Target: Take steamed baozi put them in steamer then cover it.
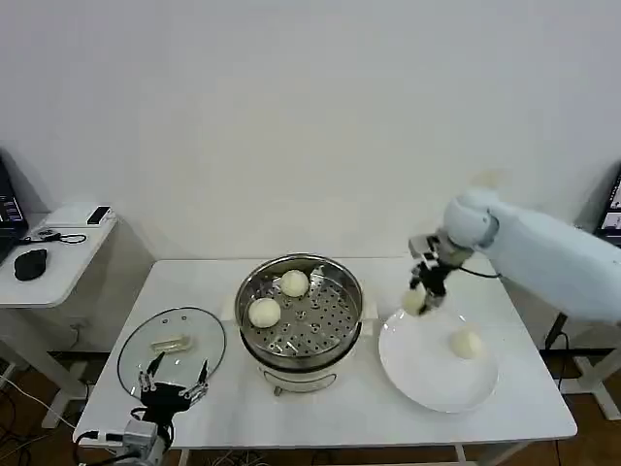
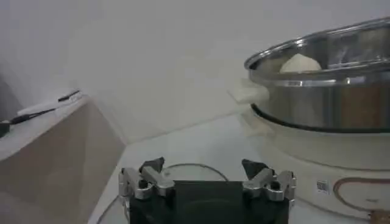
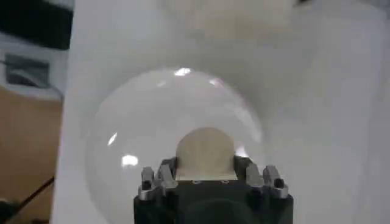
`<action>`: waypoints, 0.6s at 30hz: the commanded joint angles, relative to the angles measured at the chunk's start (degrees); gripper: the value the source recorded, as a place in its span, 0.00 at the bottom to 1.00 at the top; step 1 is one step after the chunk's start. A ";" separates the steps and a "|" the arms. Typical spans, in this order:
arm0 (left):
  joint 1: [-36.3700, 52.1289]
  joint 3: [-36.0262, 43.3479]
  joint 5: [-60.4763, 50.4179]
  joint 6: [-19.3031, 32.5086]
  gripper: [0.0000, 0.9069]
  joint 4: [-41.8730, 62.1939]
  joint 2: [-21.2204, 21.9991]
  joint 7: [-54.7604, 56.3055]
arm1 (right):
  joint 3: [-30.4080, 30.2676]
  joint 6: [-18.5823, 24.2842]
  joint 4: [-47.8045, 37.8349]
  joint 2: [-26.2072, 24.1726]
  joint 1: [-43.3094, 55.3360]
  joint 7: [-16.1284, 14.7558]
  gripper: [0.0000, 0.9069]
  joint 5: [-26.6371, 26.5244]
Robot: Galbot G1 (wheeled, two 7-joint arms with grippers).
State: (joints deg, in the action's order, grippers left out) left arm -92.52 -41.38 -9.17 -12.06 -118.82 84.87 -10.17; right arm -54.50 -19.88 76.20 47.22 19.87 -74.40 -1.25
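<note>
Right gripper (image 1: 417,299) pinches a baozi (image 1: 414,302) above the plate (image 1: 427,374), between plate and steamer (image 1: 335,320). Best carry it level, clear the rim, then release onto bare tray beside the two buns (image 1: 278,297). Left gripper (image 1: 173,380) waits spread over the glass lid (image 1: 136,349).

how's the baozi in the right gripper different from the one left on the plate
The gripped baozi is held off the surface, clamped in the right gripper above the white plate's near-steamer edge; the plate baozi rests on the plate, touched by nothing. The gripped one is partly hidden by the fingers; the plate one shows whole. Both are small, round, pale cream buns, neither yet in the steamer.
</note>
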 commanded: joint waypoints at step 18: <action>-0.63 -0.68 0.16 0.20 1.00 -0.55 0.32 0.58 | 1.93 20.34 -5.14 21.73 3.06 0.45 0.69 -7.61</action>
State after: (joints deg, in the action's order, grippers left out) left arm -93.13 -42.06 -9.01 -11.89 -119.50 85.23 -9.64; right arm -52.59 -11.44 73.23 63.08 23.22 -73.72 -7.77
